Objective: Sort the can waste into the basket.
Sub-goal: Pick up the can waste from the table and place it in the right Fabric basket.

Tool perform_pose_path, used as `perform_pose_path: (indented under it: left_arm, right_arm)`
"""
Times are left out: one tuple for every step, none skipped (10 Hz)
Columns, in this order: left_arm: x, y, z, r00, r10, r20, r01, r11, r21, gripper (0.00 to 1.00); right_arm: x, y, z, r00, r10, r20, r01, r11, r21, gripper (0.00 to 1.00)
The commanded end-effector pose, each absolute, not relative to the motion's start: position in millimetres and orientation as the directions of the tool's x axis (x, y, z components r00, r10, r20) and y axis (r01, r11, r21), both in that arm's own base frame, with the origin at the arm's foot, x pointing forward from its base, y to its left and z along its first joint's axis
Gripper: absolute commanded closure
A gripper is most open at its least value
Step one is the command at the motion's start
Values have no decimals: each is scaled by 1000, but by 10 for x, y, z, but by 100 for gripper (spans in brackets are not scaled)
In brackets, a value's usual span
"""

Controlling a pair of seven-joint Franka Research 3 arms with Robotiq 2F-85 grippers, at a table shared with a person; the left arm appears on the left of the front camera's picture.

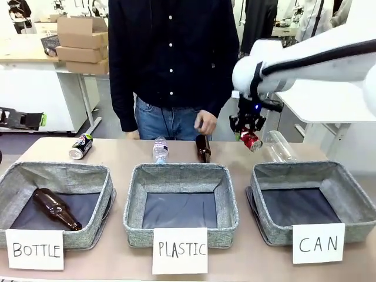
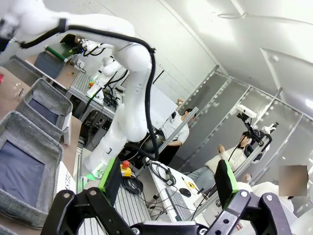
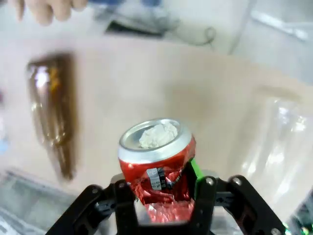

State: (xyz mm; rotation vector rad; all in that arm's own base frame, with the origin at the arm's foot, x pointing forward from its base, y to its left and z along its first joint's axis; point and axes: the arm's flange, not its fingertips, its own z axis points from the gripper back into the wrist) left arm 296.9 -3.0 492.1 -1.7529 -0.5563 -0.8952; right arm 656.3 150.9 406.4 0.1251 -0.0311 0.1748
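So, front view: my right gripper (image 1: 247,132) clamps the red can (image 1: 251,141) right of centre, above the desk (image 1: 117,154), behind the CAN basket (image 1: 311,168). Left wrist view: my left gripper (image 2: 168,182) gapes wide. Right wrist view: crumpled can gripped low-centre.
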Motion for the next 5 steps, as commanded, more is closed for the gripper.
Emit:
perform_pose_path:
  left_arm:
    - [2932, -11, 4911, 595, -54, 802, 738, -360, -571, 0]
    - [2932, -11, 4911, 595, -54, 802, 738, -360, -571, 0]
    - [2932, -11, 4911, 595, -54, 802, 738, -360, -571, 0]
    - [2932, -11, 4911, 595, -54, 802, 738, -360, -571, 0]
    - [2932, -11, 4911, 595, -54, 802, 738, -360, -571, 0]
  right_arm:
    - [5600, 938, 4695, 952, 303, -53, -280, 926, 255, 100]
    - [5241, 761, 4774, 916, 392, -89, -362, 901, 240, 100]
    - [4930, 600, 4766, 883, 463, -76, -434, 869, 238, 100]
    - [4665, 447, 4698, 851, 523, -46, -497, 831, 251, 100]
    - [4430, 267, 4582, 846, 533, 8, -513, 811, 281, 100]
